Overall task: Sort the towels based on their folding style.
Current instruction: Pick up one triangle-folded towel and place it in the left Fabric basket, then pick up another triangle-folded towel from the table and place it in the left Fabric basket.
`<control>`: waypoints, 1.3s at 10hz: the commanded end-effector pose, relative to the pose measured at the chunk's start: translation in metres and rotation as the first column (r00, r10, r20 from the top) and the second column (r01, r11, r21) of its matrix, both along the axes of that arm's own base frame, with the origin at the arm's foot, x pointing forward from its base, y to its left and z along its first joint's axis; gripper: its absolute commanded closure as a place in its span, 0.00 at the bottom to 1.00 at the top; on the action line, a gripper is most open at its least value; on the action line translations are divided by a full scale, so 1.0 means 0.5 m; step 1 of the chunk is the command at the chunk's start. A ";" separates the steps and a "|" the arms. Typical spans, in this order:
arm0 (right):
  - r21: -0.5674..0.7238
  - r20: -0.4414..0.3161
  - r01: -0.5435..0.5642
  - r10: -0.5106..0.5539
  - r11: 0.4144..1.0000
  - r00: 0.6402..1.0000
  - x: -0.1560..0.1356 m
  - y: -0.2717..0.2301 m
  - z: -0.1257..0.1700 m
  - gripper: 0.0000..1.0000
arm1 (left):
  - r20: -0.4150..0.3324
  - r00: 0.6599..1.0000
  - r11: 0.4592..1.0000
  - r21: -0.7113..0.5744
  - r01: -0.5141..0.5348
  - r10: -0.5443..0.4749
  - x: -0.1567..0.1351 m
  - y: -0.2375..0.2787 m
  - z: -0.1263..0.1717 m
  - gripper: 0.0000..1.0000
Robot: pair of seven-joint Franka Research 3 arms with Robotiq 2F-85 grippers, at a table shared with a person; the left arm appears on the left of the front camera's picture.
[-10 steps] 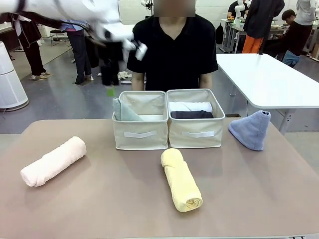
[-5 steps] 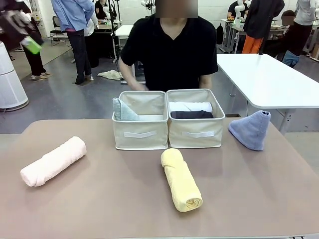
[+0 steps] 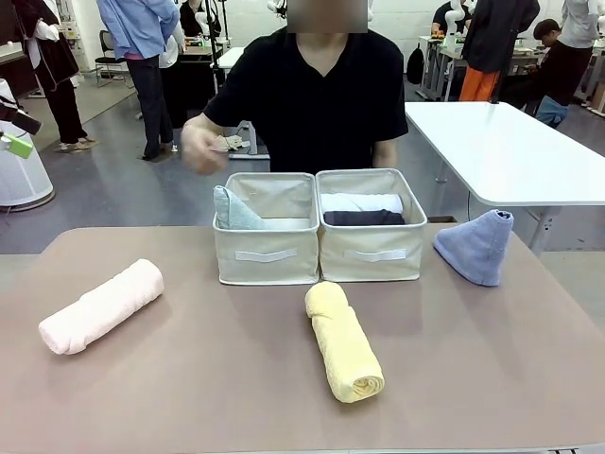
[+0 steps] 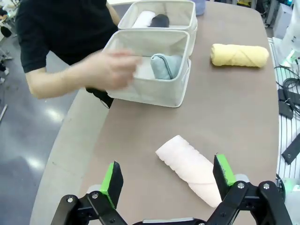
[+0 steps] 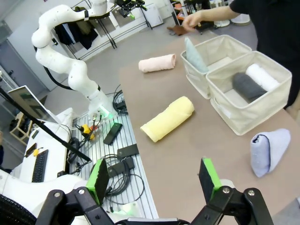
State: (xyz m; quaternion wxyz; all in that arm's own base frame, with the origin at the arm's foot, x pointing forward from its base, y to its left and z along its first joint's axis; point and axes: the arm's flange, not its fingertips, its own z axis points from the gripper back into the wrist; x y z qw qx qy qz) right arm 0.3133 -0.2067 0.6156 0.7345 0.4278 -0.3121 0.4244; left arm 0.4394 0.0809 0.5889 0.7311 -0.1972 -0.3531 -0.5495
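Towels, six small fluffy ones, come in two shapes: four are rolled up like logs and two are folded into pointy cones. Two beige bins [image 3: 318,248] stand side by side, touching, in the middle of the brown counter [image 3: 189,397]. Inside the left bin [image 3: 267,255] the mint-green cone towel [image 3: 233,210] leans in the left corner. Inside the right bin [image 3: 373,253] the white roll [image 3: 361,201] and the dark grey roll [image 3: 364,218] lie next to each other. The yellow roll [image 3: 345,342] lies on the counter just in front of the bins, with one end close to them. The pink roll [image 3: 101,306] lies well to the left of the bins. The lavender-blue cone towel [image 3: 475,248] stands just to the right of them. The left claw [image 4: 168,173] is up in the air, spread wide with nothing in it, and the pink roll is down below it. The right claw [image 5: 153,179] is high up too, spread wide and holding nothing. A second ago the left arm [image 5: 75,75] was a blur above the bins; now it has swung away to the far left. The person's hand [image 3: 201,148] was down behind the bins before; now it is lifted up, above and left of the left bin. None of the towels has moved.
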 end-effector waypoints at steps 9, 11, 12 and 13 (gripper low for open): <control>0.015 0.006 -0.005 0.005 1.000 1.000 0.000 0.001 0.002 0.00 | -0.017 0.997 0.996 0.042 0.075 -0.074 -0.024 -0.017 0.027 0.00; 0.015 0.006 -0.005 0.005 1.000 1.000 0.000 0.001 0.002 0.00 | -0.017 0.997 0.996 0.042 0.075 -0.074 -0.024 -0.017 0.027 0.00; 0.015 0.006 -0.005 0.005 1.000 1.000 0.000 0.001 0.002 0.00 | -0.017 0.997 0.996 0.042 0.075 -0.074 -0.024 -0.017 0.027 0.00; 0.015 0.006 -0.005 0.005 1.000 1.000 0.000 0.001 0.002 0.00 | -0.017 0.997 0.996 0.042 0.075 -0.074 -0.024 -0.017 0.027 0.00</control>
